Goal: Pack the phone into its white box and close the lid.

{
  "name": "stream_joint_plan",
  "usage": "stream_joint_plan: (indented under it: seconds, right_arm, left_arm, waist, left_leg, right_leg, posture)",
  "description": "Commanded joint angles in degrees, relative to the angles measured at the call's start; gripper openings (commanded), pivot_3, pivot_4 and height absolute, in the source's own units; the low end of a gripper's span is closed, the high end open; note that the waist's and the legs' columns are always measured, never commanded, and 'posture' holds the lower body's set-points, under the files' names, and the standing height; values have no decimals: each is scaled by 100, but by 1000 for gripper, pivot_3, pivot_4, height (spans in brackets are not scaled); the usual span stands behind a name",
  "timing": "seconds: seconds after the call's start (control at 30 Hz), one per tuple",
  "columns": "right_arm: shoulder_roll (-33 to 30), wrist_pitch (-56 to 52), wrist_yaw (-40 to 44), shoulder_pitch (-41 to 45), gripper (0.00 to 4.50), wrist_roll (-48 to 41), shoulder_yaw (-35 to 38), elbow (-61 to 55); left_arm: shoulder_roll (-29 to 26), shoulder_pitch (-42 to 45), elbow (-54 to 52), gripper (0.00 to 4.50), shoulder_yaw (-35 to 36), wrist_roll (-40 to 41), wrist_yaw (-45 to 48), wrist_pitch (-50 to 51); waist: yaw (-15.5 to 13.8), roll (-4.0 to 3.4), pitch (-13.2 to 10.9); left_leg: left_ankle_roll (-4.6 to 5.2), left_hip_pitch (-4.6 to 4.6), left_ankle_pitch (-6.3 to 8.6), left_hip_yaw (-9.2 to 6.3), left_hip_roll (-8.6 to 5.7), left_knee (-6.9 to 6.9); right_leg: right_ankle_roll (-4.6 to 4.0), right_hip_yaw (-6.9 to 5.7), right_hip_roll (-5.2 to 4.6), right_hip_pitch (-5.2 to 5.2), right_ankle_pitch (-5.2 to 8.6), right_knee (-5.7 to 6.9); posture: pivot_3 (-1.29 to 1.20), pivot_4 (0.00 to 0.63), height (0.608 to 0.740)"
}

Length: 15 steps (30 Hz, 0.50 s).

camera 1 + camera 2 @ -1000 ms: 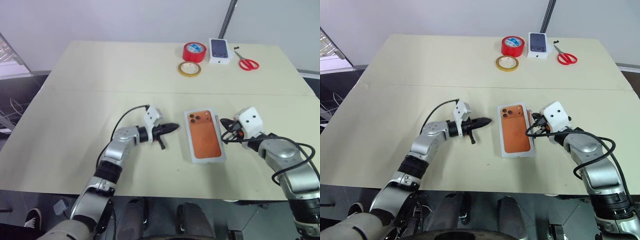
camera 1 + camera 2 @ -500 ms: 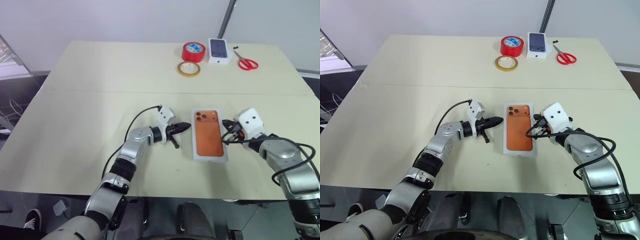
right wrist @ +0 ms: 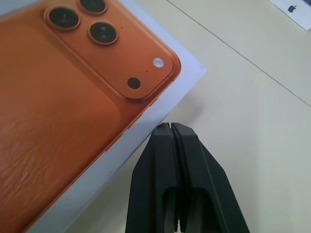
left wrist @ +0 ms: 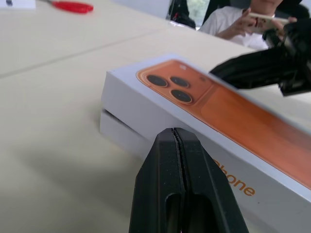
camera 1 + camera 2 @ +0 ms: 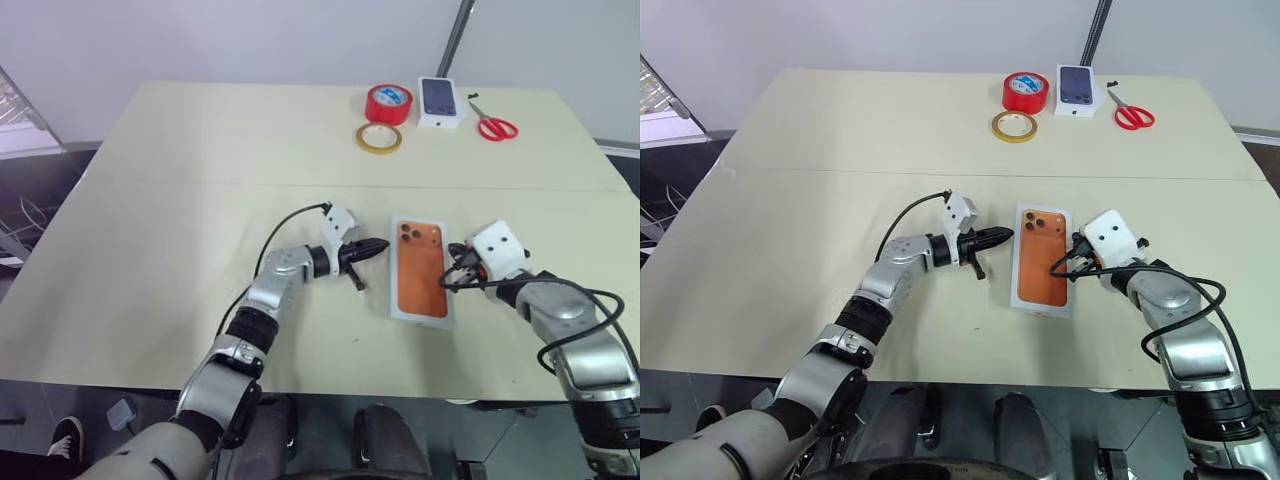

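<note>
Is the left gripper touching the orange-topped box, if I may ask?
Cannot tell: the right eye view puts the left gripper at the edge of the box, with neither contact nor gap plain.

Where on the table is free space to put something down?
Free: the table left of the yellow tape ring, and the near-left part. Crowded: the far right edge with red tape, small white box, scissors.
</note>
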<state>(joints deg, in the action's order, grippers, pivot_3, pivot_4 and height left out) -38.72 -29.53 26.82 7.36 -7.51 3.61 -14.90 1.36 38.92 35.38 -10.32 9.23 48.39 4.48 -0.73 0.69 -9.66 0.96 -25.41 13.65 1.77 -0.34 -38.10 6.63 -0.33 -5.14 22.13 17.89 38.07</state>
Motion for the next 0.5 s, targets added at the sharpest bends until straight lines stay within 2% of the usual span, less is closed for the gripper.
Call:
stream_joint_plan:
  seconds: [0.03, 0.5]
  right_arm:
    - [152, 105, 33, 118, 59, -17, -24, -161]
    - [391, -44, -73, 687, 59, 286, -212, 300]
  left_arm:
    - [58, -55, -218, 0, -80, -33, 17, -79]
    - [228, 97, -179, 0, -25, 27, -110, -19]
  waist:
    - [0, 0, 0]
    - [-3, 0, 0]
  left_leg:
    - [0, 0, 0, 0, 0, 0]
    - [-2, -1, -1, 0, 0, 0]
  right_leg:
    - [0, 0, 0, 1, 0, 0]
    - [0, 0, 0, 1, 0, 1]
  posture:
    - [0, 150, 728]
    - [0, 150, 728]
